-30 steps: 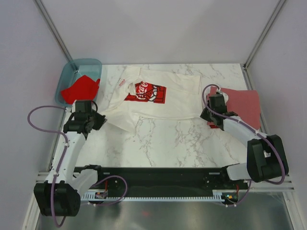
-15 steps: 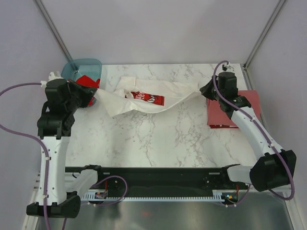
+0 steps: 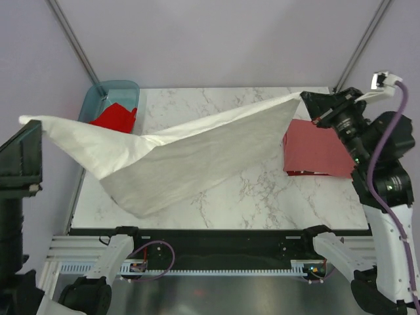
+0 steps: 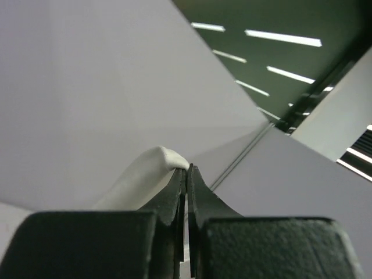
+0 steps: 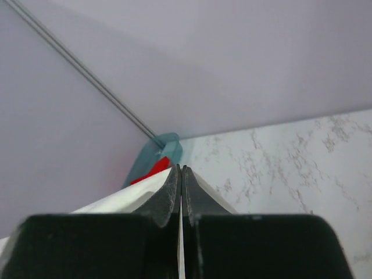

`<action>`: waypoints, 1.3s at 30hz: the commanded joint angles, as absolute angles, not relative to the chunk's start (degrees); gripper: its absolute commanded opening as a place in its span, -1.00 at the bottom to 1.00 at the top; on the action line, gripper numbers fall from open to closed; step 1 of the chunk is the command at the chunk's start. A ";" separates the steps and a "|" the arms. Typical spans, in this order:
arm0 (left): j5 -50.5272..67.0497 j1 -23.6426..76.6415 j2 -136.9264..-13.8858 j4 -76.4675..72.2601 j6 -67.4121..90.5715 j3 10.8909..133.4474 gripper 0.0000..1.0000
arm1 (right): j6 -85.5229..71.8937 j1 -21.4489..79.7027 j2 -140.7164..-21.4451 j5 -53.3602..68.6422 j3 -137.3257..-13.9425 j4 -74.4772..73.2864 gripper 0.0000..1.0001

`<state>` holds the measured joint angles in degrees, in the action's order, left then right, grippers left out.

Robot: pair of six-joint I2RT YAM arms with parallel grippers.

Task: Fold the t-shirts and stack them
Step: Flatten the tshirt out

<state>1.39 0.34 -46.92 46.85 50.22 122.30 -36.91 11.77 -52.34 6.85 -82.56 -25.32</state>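
Now the white t-shirt [image 3: 190,157] is rising above the counter [image 3: 262,190].
Between pale walls [image 3: 216,39], left pincer [image 4: 187,174] and right pincer [image 5: 180,173] are pinching its ends.

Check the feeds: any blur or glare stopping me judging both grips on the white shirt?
Top view: even light, white t-shirt sharp, but the left arm is dark and defocused at the left edge. Left wrist view: left gripper soft-edged, bright ceiling strips behind, cloth a pale blur. Right wrist view: right gripper's fingertips fairly clear, marble blurred.
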 commanded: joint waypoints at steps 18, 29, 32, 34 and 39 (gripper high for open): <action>-0.70 0.18 -64.77 40.53 55.89 110.05 -0.96 | -39.63 11.69 -59.75 -2.73 -86.23 -25.32 -1.00; 7.03 0.18 -90.42 29.56 58.88 142.77 -0.96 | -45.96 7.05 -90.60 15.79 -120.20 -20.74 -1.00; 7.03 0.18 -89.13 21.91 59.67 140.91 -0.96 | -50.44 3.79 -97.28 18.28 -130.76 -20.39 -1.00; 6.86 0.18 -89.12 15.48 59.42 138.79 -0.96 | -53.43 2.64 -100.97 20.03 -133.76 -17.94 -1.00; 8.52 0.09 -98.67 10.82 56.69 140.89 -0.96 | -56.78 0.44 -107.31 23.29 -130.10 -10.04 -1.00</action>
